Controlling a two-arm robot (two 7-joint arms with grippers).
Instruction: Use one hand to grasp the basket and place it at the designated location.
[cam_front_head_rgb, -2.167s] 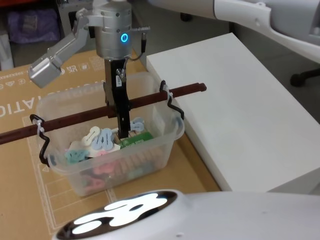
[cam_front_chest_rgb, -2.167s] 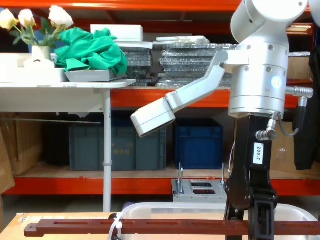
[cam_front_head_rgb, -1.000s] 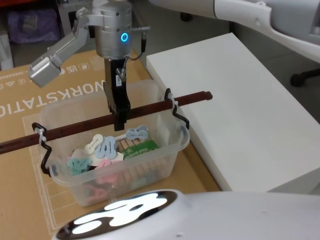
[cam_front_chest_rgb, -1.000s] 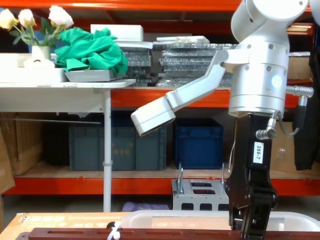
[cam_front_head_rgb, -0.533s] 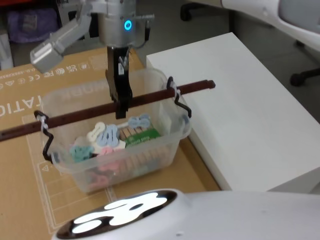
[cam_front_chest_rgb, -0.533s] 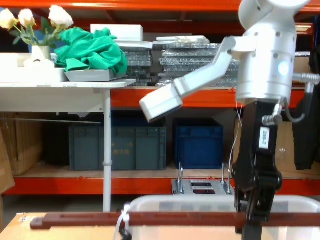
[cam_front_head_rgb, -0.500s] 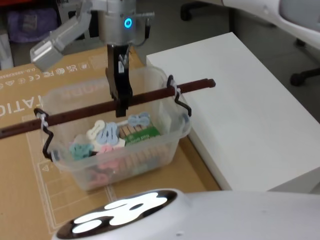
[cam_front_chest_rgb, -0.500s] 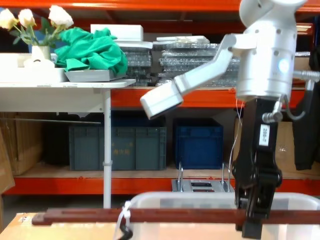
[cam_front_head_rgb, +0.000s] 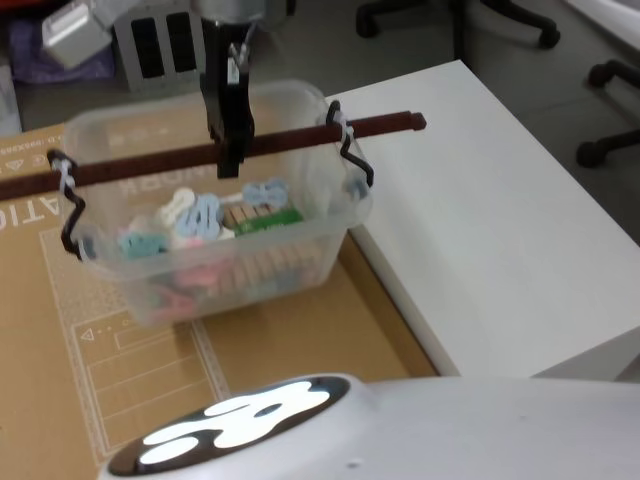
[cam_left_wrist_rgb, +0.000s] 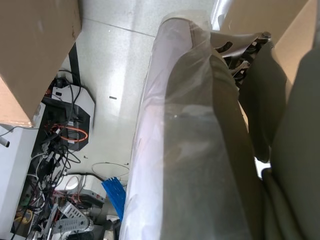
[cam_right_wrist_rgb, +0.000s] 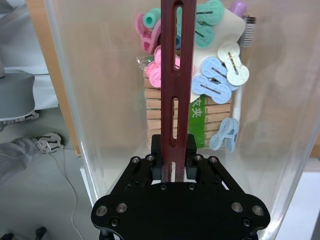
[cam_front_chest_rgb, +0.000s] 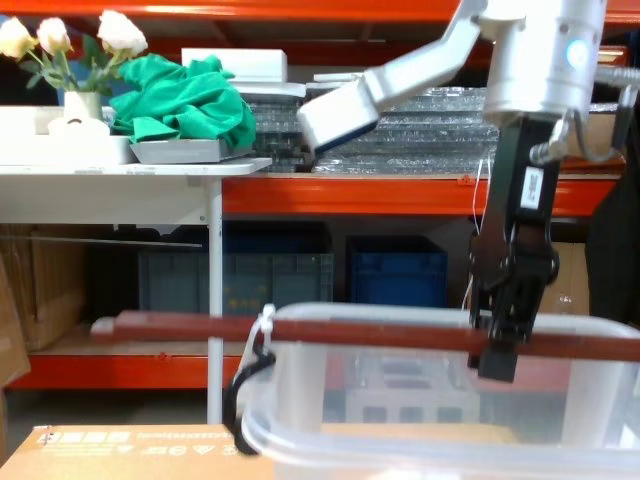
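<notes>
Cardboard covers the near worktop (cam_front_head_rgb: 250, 350), and a white worktop (cam_front_head_rgb: 480, 220) adjoins it on the right; orange shelving (cam_front_chest_rgb: 330, 195) fills the far background. The translucent basket (cam_front_head_rgb: 300, 260), loaded with pastel clips (cam_front_head_rgb: 200, 215), hangs from its red-brown bar handle (cam_front_head_rgb: 300, 140), which rides on 2 black wire hooks (cam_front_head_rgb: 352, 160) at the rim. The right claw (cam_front_head_rgb: 229, 160) comes straight down and is pinching the bar near its middle, fingers pressed against both faces. The basket seems to hang clear of the cardboard, though the gap beneath is hard to make out.

Judging by this, the carry step is in hand. The next move probably calls for travelling right towards the white worktop with the bar level and the pinch firm, then lowering gently before letting go.
</notes>
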